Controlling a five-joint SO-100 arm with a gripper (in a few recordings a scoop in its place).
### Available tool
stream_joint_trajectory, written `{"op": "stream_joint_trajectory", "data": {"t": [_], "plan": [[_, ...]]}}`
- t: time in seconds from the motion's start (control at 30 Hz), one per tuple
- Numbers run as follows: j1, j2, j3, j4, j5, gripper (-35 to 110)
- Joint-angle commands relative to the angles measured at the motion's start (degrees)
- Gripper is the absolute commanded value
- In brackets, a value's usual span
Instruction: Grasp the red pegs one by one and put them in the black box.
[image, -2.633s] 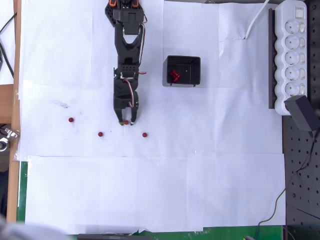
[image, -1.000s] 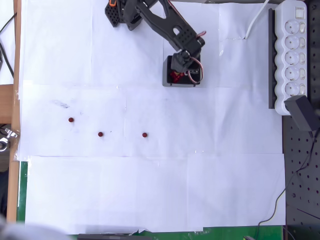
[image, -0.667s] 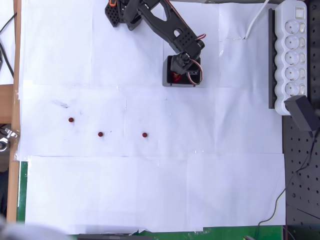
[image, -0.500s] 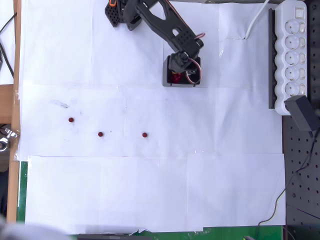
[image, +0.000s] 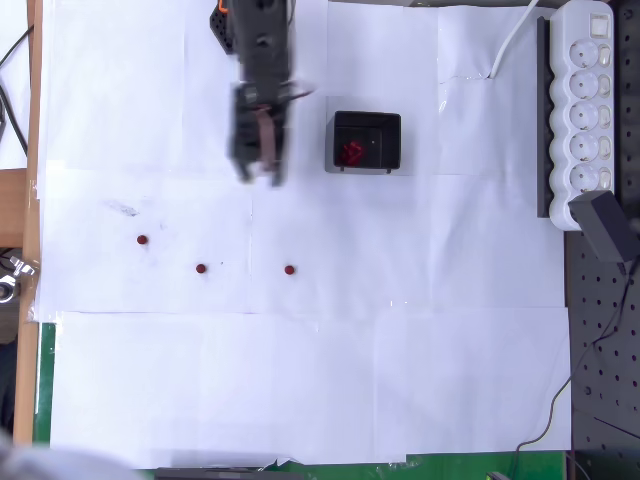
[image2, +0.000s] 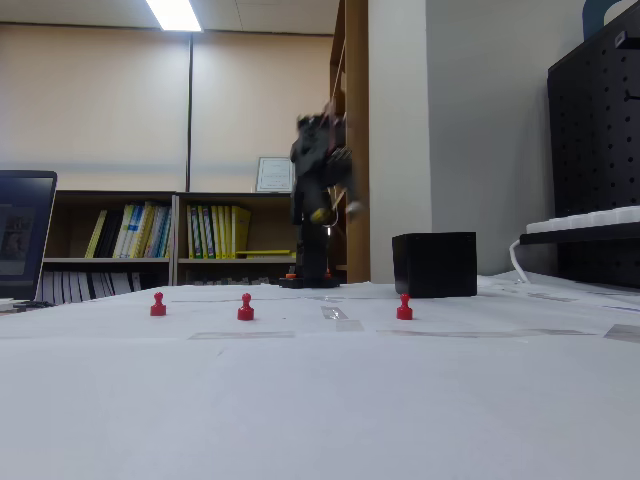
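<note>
Three red pegs stand in a loose row on the white paper, in the overhead view (image: 142, 240), (image: 201, 269), (image: 289, 269) and in the fixed view (image2: 158, 304), (image2: 245, 307), (image2: 404, 307). The black box (image: 386, 146) (image2: 434, 264) holds a small cluster of red pegs (image: 350, 152) in its left part. My gripper (image: 260, 181) (image2: 333, 211) is motion-blurred, raised above the paper left of the box and behind the row. Its fingers look apart with nothing between them.
A white power strip (image: 585, 110) with a black adapter (image: 605, 225) lies along the right edge beside a black pegboard. The arm's base (image: 240, 20) sits at the back. A laptop (image2: 22, 235) stands at the left in the fixed view.
The gripper carried a peg from the row to the box, hovered over the box, then swung left away from it. One more peg lies in the box; three stay on the paper.
</note>
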Motion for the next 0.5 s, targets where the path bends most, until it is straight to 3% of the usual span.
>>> {"op": "stream_joint_trajectory", "data": {"t": [0.0,0.13,0.47], "plan": [[10.20,4.13,-5.01,-22.50,4.22,15],[14.85,12.04,-7.47,-34.54,6.06,15],[16.96,33.13,0.97,-47.37,3.96,15]]}}
